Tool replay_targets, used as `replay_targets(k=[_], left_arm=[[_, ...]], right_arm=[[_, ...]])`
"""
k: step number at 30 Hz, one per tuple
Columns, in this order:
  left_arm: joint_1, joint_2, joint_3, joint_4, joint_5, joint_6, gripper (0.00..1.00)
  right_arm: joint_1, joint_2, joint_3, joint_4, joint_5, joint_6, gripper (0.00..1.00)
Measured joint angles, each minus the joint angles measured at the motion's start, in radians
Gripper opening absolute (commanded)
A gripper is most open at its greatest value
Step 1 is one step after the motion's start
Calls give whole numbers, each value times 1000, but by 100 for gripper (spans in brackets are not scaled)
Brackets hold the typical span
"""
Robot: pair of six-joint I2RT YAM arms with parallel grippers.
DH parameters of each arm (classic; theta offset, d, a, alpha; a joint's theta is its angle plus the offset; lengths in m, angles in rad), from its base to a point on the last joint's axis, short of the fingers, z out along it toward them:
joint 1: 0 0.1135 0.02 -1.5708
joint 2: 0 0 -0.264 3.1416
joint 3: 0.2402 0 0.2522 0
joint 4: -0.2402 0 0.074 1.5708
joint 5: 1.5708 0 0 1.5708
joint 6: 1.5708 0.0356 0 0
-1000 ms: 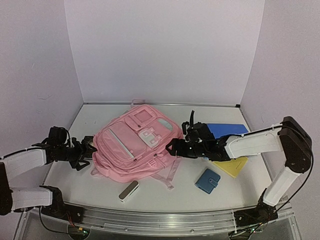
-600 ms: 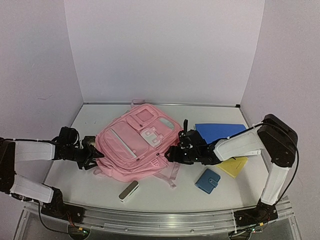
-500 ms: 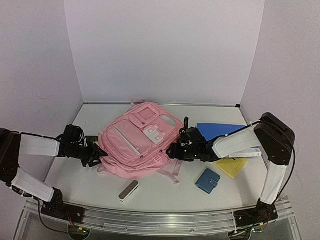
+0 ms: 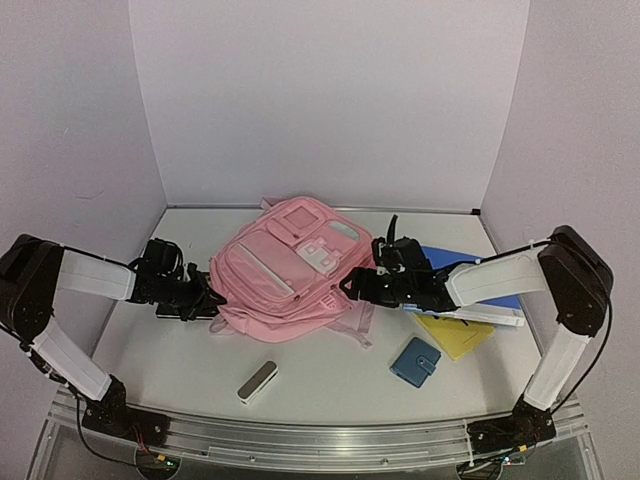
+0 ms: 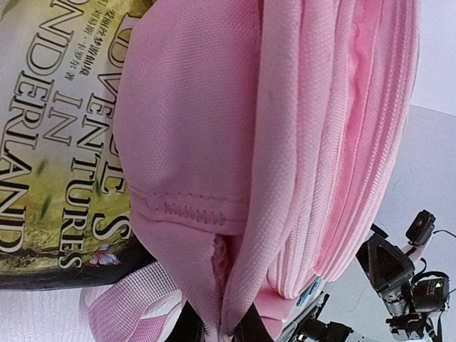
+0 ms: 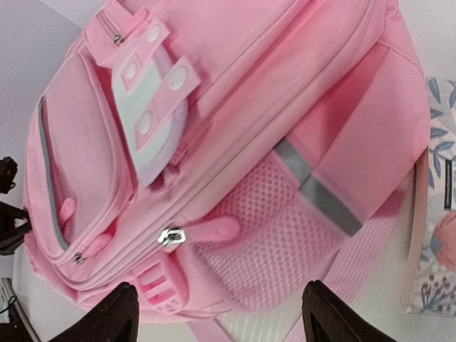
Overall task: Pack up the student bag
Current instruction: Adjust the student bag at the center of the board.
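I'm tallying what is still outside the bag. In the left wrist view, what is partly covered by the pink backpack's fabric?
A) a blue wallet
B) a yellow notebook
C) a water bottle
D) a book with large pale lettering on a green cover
D: the book, its cover lettering ending in "NDERLAND", runs under the pink backpack, while the blue wallet lies apart on the table.

A white tabletop [image 4: 180, 370] spreads beneath the left pincer [image 4: 207, 300] and the right pincer [image 4: 350, 284]. Beyond both rises a plain pale back wall [image 4: 320, 100]. A left side wall [image 4: 70, 130] stands outward of the left pincer, and a right side wall [image 4: 575, 120] outward of the right pincer. Nearer than both runs a metal rail [image 4: 320, 440]. The light is soft and even.
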Motion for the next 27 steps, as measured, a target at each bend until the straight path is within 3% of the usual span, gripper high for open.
replay_targets(k=[6, 14, 22, 27], left_arm=[[-22, 9, -21, 57, -2, -7, 0], [-40, -49, -51, 42, -8, 16, 0], [-53, -253, -78, -107, -40, 79, 0], [-84, -301, -134, -82, -61, 54, 0]], right_arm=[[85, -82, -82, 5, 15, 108, 71], [169, -8, -134, 174, -22, 265, 61], [154, 190, 16, 198, -10, 254, 51], [81, 241, 102, 205, -27, 206, 49]])
